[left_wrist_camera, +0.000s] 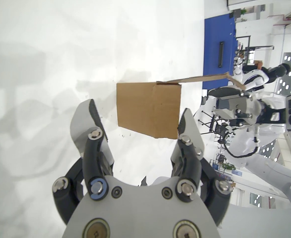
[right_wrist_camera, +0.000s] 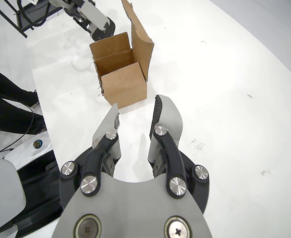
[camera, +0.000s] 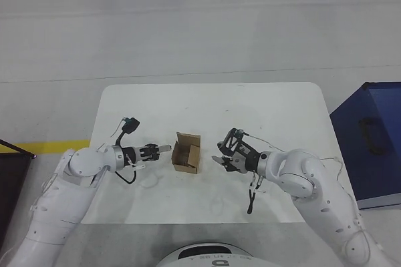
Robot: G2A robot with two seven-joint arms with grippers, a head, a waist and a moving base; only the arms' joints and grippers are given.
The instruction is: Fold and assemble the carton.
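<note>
Brown cardboard carton (camera: 187,153) stands, flap up; left gripper (camera: 166,149) at its nine o'clock, right gripper (camera: 218,152) at three, both parted, empty.

Small lettering and a larger letter like a "D" show on the robot's white body. The carton (right_wrist_camera: 124,85) shows plain brown faces, and the dark specks on the counter (right_wrist_camera: 210,75) are too small to tell as print.

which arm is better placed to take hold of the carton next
Left, probably. The left end effector is open and right beside the carton, at its side wall. The right end effector, also open, sits farther back with a visible gap to the carton.
</note>
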